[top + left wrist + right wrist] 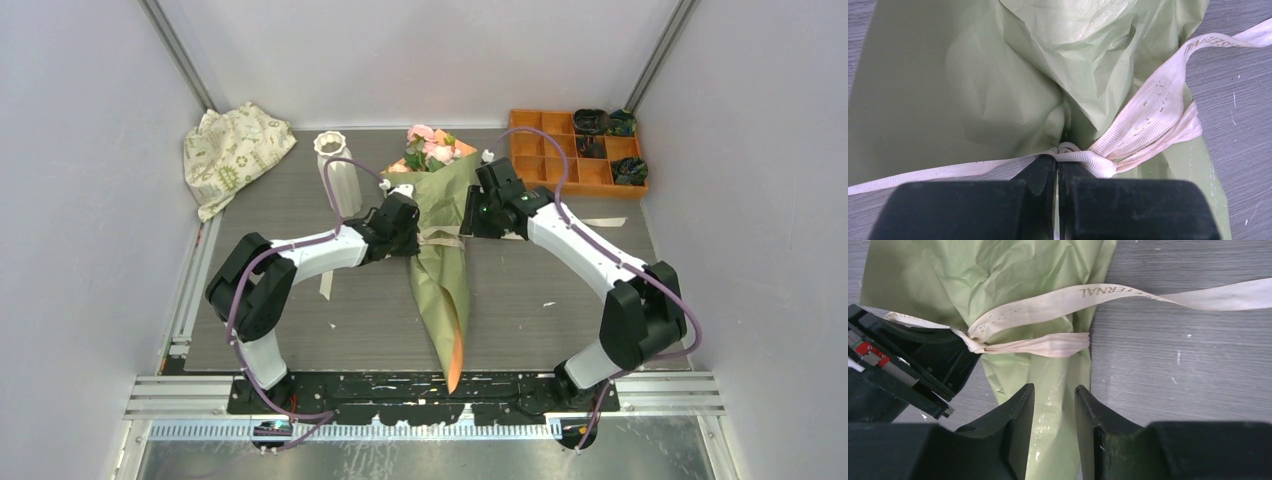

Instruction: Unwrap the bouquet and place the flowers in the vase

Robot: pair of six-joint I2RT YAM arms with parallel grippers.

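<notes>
Untying step: bouquet (pixel 441 250) lies centre of the top view, vase (pixel 336 175) to its upper left; left gripper (pixel 1057 161) pinched shut on the ribbon (pixel 1148 120) at its knot, right gripper (pixel 1054 390) jaws part-open, empty over green paper; next, probably pull a tail free.

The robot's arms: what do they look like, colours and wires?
The left arm and right arm have white links between bulky black joints, each trailing a purple cable. The left hand and right hand are black, with two tapering fingers.
</notes>
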